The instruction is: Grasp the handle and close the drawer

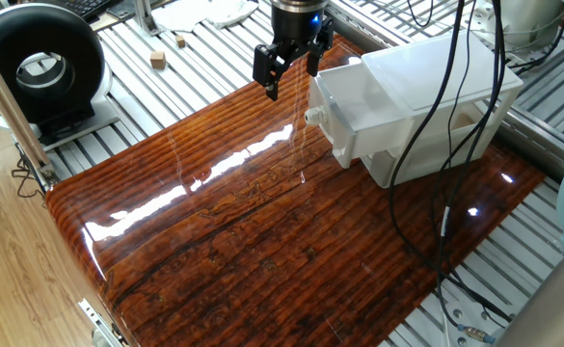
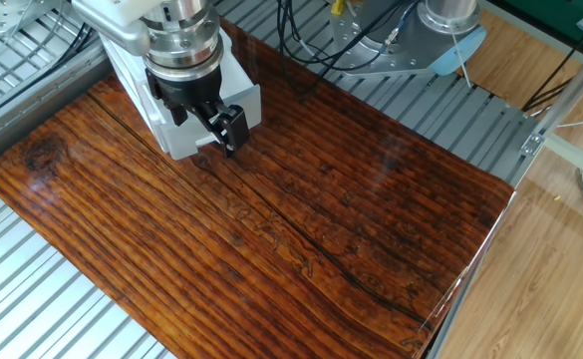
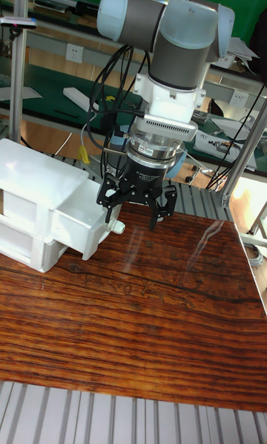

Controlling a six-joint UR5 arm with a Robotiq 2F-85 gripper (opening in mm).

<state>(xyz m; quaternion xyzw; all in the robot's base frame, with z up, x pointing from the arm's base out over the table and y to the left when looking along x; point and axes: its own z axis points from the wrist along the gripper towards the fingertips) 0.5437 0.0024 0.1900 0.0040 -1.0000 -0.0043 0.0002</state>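
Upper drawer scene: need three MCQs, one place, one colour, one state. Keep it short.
1. Where is the hand relative to the handle?
A. Clamped around it
B. Near the drawer front, apart from it
C. Inside the drawer

2. What colour is the cabinet?
A. Black
B. Red
C. White

3. What state is the upper drawer in?
A. Pulled out of the cabinet
B. Pushed fully in
C. Taken out and lying on the table

Answers:
1. B: the knob stands bare, and the open fingers hang beside the drawer's front corner.
2. C: the body and both drawers are white plastic.
3. A: its front panel sticks out well past the cabinet body.
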